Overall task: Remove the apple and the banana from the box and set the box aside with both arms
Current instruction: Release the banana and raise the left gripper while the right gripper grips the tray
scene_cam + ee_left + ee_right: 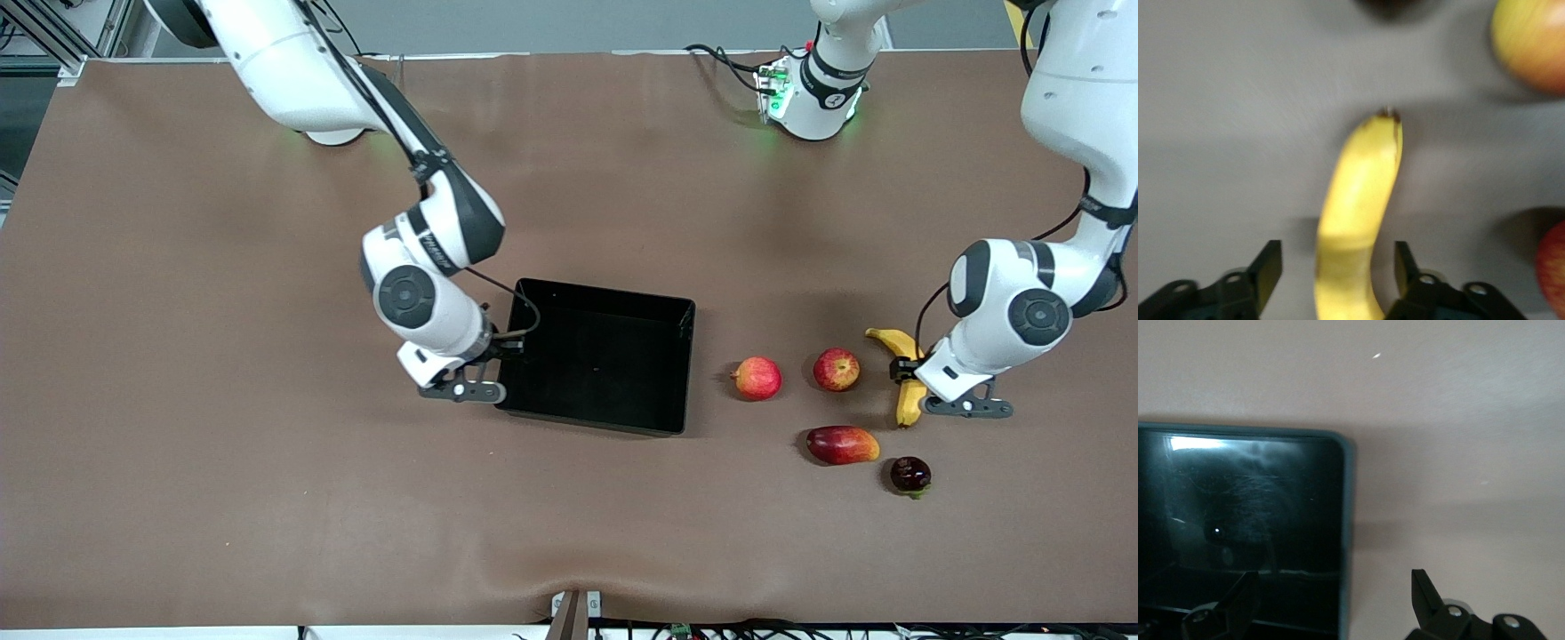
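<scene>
The black tray (658, 418) lies mid-table and holds nothing. My right gripper (503, 354) is well above the tray's wall toward the right arm's end. In the right wrist view the gripper (1335, 593) is open, with that wall (1346, 520) below the gap between its fingers, one over the tray's inside and one outside. The yellow banana (909, 400) lies toward the left arm's end. My left gripper (907, 373) is low over its middle. In the left wrist view the gripper (1337, 270) is open, with the banana (1355, 200) between the fingers, not clamped. The red-and-yellow apple (837, 369) lies beside the banana, toward the tray.
A pinkish-red fruit with a nub (757, 378) lies between the apple and the tray. A dark-red mango (842, 444) and a small dark fruit (910, 475) lie nearer the front camera than the apple and banana. The table is covered in brown cloth (267, 489).
</scene>
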`<state>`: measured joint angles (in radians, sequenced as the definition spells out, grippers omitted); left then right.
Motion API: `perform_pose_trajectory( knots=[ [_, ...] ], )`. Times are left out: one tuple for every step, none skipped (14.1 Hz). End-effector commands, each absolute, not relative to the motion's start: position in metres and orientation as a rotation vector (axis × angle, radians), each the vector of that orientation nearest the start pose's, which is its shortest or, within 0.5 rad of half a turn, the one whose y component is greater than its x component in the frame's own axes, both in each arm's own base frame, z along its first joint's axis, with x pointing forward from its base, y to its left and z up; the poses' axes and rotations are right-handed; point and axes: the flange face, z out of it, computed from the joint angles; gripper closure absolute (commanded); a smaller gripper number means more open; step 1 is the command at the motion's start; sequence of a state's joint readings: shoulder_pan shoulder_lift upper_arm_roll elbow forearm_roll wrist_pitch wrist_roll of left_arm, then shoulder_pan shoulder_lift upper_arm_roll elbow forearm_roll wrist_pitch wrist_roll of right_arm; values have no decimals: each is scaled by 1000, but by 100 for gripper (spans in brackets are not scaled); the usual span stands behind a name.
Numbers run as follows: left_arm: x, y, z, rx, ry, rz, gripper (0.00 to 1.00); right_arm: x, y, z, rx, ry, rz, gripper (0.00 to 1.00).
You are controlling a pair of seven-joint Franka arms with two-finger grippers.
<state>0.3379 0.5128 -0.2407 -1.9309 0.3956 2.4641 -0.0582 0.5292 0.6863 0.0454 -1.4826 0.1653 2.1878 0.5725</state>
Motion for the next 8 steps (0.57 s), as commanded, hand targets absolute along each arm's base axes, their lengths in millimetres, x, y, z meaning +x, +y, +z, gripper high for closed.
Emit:
perform_pose_trajectory(
  knots=[
    [633, 45, 324, -2933, 222, -156, 0, 601, 402, 251, -3028, 203, 85, 0],
    [641, 33, 351, -2925, 225, -129, 0, 596, 407, 244, -3046, 206, 89, 0],
    [651, 27, 382, -2917, 212, -100, 0, 593, 405, 236, -3066, 221, 97, 0],
    [659, 22, 412, -2923, 189, -78, 0, 591, 405, 232, -3075, 223, 90, 0],
    [665, 23, 439, -2931, 156, -77, 0, 587, 404, 226, -3082, 220, 98, 0],
    [666, 21, 461, -2942, 135, -72, 0, 586, 403, 224, -3083, 221, 100, 39],
    [664, 13, 480, -2957, 129, -61, 0, 586, 403, 224, -3081, 241, 103, 76],
    [659, 11, 511, -2966, 107, -79, 0, 586, 402, 224, -3080, 283, 108, 92]
  ],
)
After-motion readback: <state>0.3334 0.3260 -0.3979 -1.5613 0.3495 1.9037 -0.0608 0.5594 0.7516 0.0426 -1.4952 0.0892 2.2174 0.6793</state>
